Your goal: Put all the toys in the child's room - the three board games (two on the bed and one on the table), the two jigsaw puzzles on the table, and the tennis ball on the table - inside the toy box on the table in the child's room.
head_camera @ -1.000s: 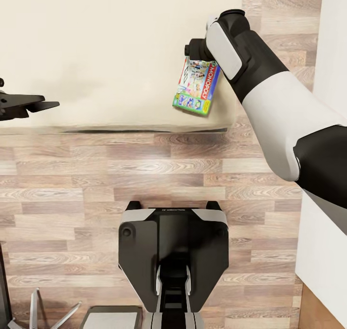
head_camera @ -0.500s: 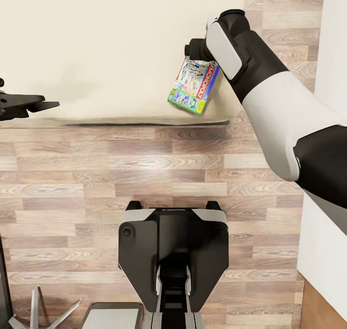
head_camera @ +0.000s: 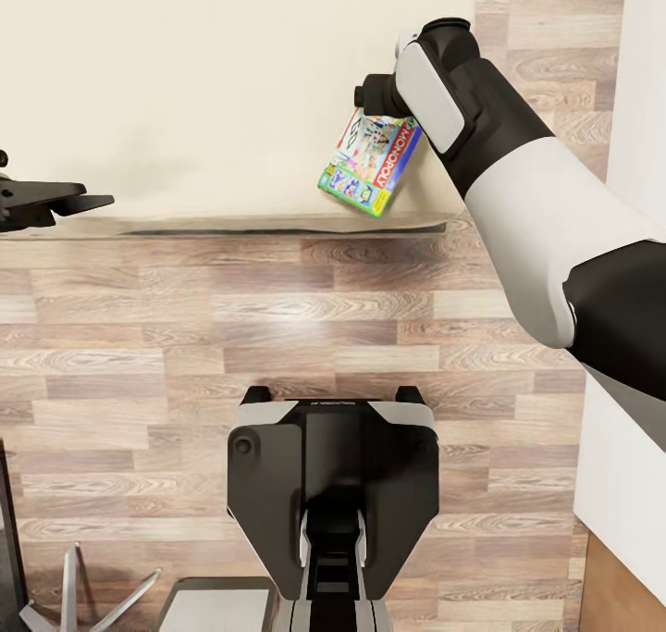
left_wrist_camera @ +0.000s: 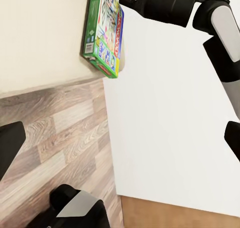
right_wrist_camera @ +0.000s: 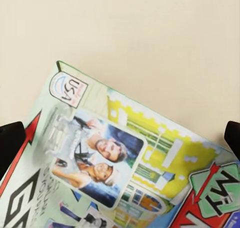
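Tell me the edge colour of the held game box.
Green, clearest in the left wrist view on the board game.

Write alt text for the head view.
The right gripper holds a Monopoly board game by its top edge, tilted above the bed. The left gripper hangs over the bed, just inside its near edge.
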Robot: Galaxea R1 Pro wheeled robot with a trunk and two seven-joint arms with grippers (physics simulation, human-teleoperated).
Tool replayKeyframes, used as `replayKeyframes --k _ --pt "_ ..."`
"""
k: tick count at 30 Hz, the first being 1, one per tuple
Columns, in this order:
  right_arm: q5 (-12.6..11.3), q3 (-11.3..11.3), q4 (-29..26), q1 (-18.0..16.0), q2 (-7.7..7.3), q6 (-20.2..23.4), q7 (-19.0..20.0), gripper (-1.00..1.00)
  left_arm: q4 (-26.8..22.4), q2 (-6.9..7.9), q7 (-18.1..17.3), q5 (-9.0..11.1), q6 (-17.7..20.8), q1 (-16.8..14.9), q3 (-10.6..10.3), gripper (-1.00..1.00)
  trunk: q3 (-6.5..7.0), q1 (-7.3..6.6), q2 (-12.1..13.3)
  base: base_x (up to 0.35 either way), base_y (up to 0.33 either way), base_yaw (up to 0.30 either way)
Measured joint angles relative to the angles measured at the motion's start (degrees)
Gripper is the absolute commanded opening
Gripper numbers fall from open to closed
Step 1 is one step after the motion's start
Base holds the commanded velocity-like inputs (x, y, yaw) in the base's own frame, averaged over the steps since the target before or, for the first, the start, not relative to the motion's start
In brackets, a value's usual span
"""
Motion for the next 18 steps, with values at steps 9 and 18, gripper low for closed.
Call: replayKeyframes --k 9,18 --pt "-0.1 0.0 0.0 0.0 0.00 0.0 0.0 1.00 0.0 0.00 0.0 0.0 0.0 0.0 0.0 1.00 0.00 0.00 0.0 -0.053 0.091 0.000" --pt "0.0 0.0 0.0 0.0 0.00 0.0 0.0 1.00 0.0 0.00 0.0 0.0 0.0 0.0 0.0 1.00 0.00 0.02 0.0 -0.089 0.054 0.000"
